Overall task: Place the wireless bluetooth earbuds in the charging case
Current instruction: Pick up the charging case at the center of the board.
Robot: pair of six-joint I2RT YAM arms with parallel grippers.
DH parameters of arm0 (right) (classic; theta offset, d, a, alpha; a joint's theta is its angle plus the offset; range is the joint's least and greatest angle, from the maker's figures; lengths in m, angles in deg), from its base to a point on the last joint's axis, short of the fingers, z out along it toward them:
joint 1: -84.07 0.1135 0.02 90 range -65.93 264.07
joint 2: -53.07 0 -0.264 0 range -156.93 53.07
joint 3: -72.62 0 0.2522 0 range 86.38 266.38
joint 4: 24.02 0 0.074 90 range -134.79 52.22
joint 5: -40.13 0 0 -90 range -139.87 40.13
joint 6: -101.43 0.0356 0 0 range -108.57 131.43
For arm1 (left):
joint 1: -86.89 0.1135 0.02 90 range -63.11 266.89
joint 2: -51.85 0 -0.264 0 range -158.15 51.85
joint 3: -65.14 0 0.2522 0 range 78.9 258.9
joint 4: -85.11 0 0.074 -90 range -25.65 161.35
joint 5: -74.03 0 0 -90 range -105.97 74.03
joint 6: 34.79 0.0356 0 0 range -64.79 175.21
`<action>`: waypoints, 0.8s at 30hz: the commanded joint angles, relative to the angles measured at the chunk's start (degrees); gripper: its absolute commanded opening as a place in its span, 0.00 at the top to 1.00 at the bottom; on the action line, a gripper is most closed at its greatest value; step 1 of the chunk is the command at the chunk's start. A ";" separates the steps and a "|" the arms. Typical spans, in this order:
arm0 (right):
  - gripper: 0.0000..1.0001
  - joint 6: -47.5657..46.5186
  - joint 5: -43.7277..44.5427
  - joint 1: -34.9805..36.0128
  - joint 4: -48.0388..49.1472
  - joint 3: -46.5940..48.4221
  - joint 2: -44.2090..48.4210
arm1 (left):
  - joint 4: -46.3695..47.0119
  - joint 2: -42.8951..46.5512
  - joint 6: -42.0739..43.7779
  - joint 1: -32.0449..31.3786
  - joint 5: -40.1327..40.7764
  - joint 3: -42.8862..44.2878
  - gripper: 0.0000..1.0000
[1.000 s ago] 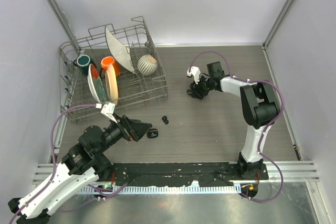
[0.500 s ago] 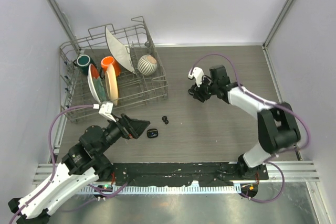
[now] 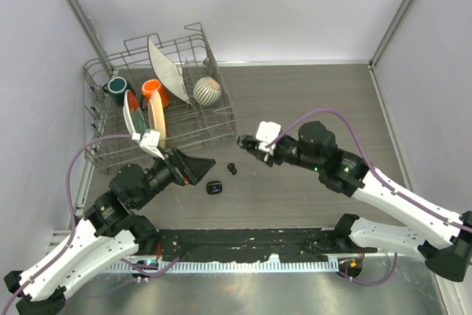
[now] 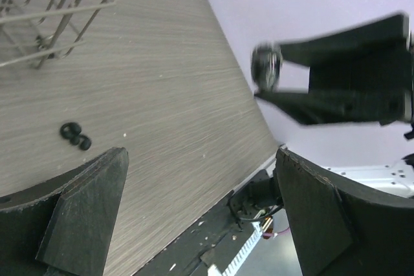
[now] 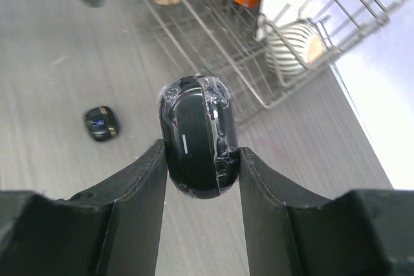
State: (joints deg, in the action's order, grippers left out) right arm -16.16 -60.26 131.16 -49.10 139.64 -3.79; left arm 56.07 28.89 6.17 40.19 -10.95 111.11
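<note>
While the right hand point(image 3: 251, 144) grips a case point(image 5: 197, 135) and the left hand point(image 4: 200, 159) gapes, the earbuds point(image 3: 232, 169) look light, slippery: pinch one's bulb.

Dish rack point(image 3: 110, 138) sitting at far left of table point(image 3: 317, 101); cups point(image 3: 153, 90), plates point(image 3: 146, 119) and bowl point(image 3: 207, 91) standing inside it. Earbuds point(image 3: 232, 169) lying together on table, just near of rack's near right corner. Second case point(image 3: 214, 187) lying on table just near-left of earbuds, apart from them. Left gripper point(image 3: 203, 171) hanging just left of second case. Right gripper point(image 3: 248, 143) hanging far-right of earbuds, above table, charging case point(image 5: 197, 130) sitting between its fingers.
</note>
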 commanded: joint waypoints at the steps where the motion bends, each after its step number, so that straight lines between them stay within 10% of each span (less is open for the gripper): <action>1: 0.99 3.60 7.13 8.09 -2.66 1.85 4.38 | 4.48 -4.98 2.63 0.20 -2.82 5.49 0.00; 24: 0.99 10.02 6.18 16.72 6.13 1.59 -1.15 | 24.25 -15.27 1.93 0.12 -13.89 0.84 0.20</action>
State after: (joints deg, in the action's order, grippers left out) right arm -7.59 -51.63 147.08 -46.87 140.69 -5.80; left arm 73.44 14.83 8.82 40.19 -22.36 112.25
